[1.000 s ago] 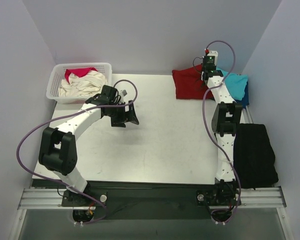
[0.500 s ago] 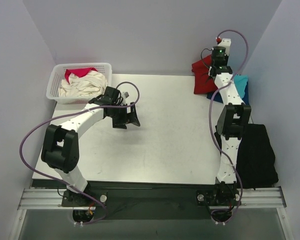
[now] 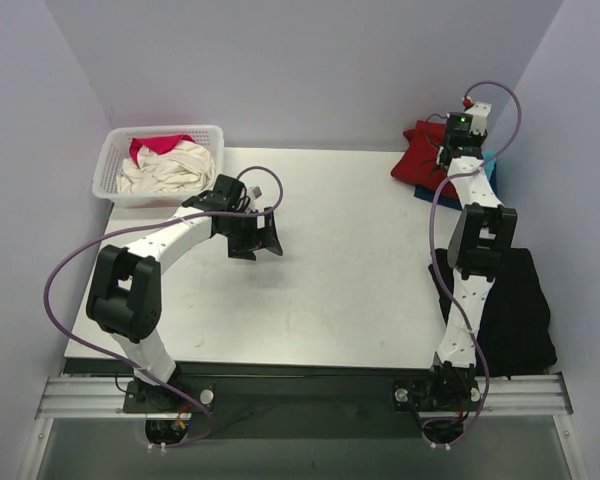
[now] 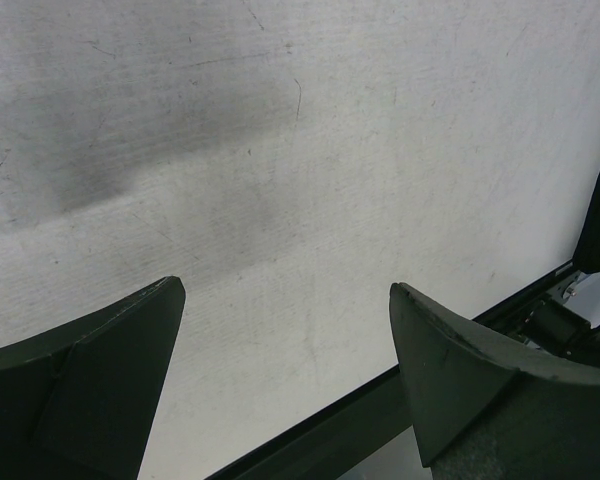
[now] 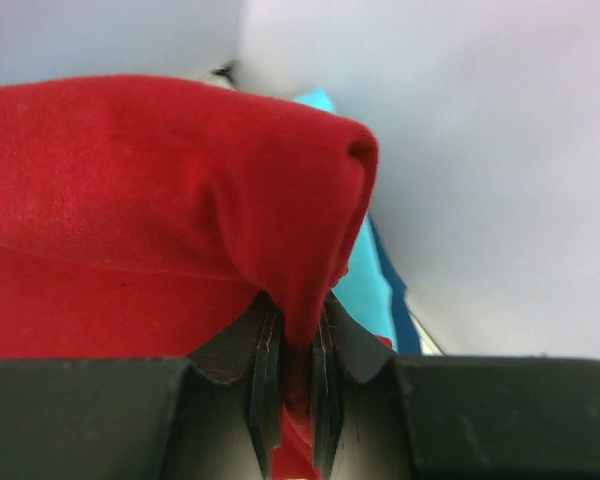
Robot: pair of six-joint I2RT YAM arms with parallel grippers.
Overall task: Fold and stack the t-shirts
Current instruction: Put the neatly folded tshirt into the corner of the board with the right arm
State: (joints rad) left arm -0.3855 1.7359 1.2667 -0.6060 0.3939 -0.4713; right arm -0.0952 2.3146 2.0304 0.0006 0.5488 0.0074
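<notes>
Right wrist view: the right gripper was found pinched on a fold of the dark red t-shirt, held over the turquoise t-shirt at the far right corner, judged for stacking. The left gripper was noted spread wide, empty, over the table.

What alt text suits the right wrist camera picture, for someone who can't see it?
The right hand pinches a fold of a soft dark red cotton t-shirt, filling the view. Slivers of a turquoise t-shirt and a navy blue t-shirt show behind it, before a pale wall.
</notes>
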